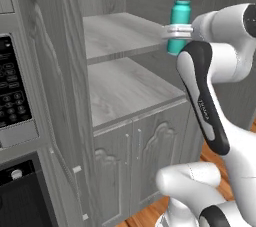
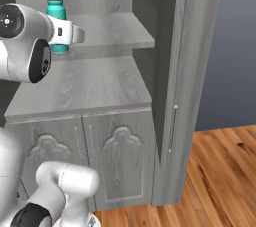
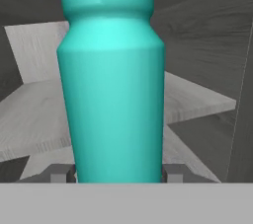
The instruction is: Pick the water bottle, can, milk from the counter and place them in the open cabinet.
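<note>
The gripper [image 3: 114, 172] is clamping the water bottle [image 1: 179, 20] — its two dark finger tips are pressing either side of the teal body low down, jaws narrowed to the bottle's width. The bottle is held upright (grey cap on top) in the air in front of the upper shelf inside the open cabinet [image 2: 107, 31]; its base is hanging lower than the shelf's front edge.

No text can be read: the small marking on the arm's dark link [image 1: 205, 108] and the key legends on the microwave's keypad [image 1: 11, 88] are too blurred.
</note>
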